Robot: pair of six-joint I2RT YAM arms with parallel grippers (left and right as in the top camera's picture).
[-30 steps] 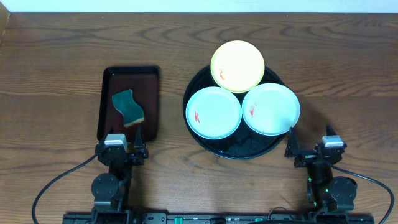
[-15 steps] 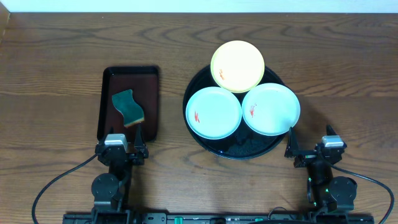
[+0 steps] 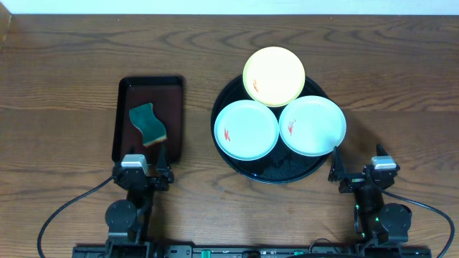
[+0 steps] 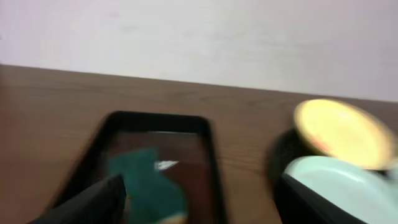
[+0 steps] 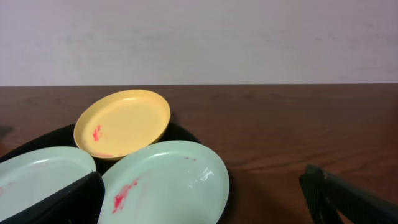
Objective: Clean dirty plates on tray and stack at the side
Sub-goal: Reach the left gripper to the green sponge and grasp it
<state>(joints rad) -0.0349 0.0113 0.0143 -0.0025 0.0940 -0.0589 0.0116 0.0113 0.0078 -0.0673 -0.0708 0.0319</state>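
Note:
Three plates lie on the round black tray: a pale yellow plate at the back, a pale blue plate front left and a white plate front right, each with red smears. In the right wrist view the white plate is closest, with the yellow plate behind it. My right gripper stands open at the tray's near right, holding nothing. My left gripper stands open at the near end of the small brown tray, with nothing between its fingers.
A small rectangular dark-brown tray left of the black tray holds a green sponge with a tan underside. The left wrist view is blurred and shows the sponge just ahead. Bare wooden table surrounds both trays.
My left gripper has shifted slightly to the right, and its wrist view is blurred. The right arm, plates and sponge have not moved.

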